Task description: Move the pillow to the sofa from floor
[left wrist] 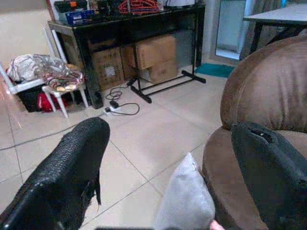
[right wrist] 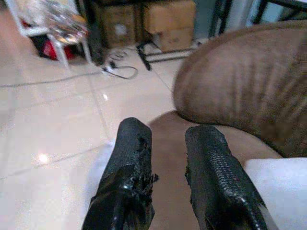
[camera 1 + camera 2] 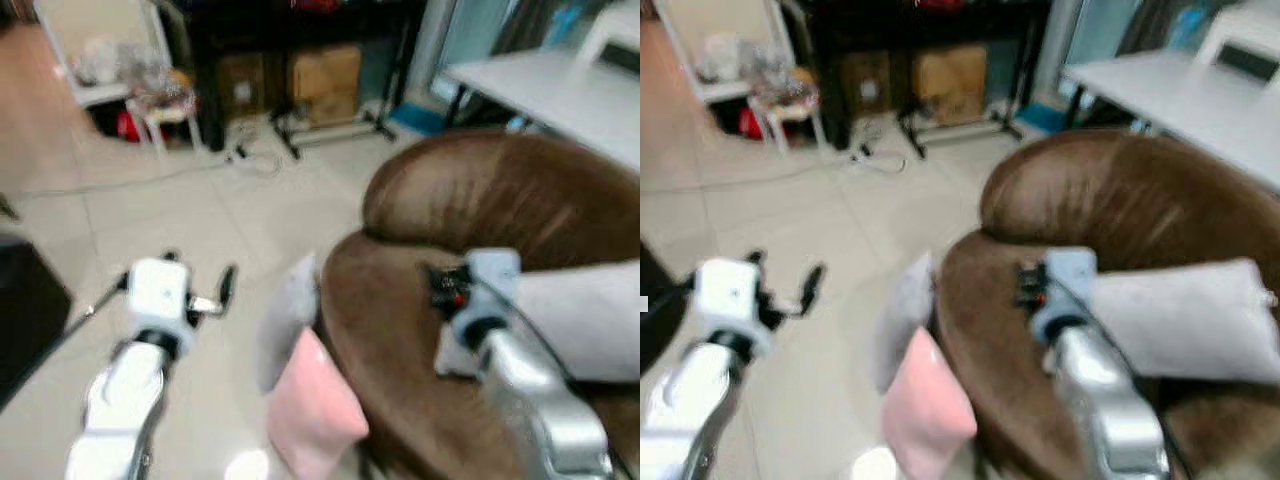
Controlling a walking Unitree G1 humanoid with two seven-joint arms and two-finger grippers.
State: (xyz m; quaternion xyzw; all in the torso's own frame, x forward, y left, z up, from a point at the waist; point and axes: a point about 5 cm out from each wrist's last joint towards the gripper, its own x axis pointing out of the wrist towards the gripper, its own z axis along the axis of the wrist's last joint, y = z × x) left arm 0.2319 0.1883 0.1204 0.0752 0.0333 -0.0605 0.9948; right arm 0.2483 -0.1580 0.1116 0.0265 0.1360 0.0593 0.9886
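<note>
Pillows lean against the brown sofa (image 3: 480, 200) from the tiled floor (image 3: 180, 220): a grey pillow (image 3: 290, 315) behind, a pink pillow (image 3: 312, 410) in front, both touching its rounded base. My left gripper (image 1: 168, 158) hangs over bare floor to their left with fingers spread wide; my right gripper (image 2: 165, 172) hovers over the seat, fingers slightly parted, holding nothing. A white cushion (image 3: 585, 315) already lies on the seat. Blur hides edges, so I may clamp both pillows, or pinch only a corner and drop it.
</note>
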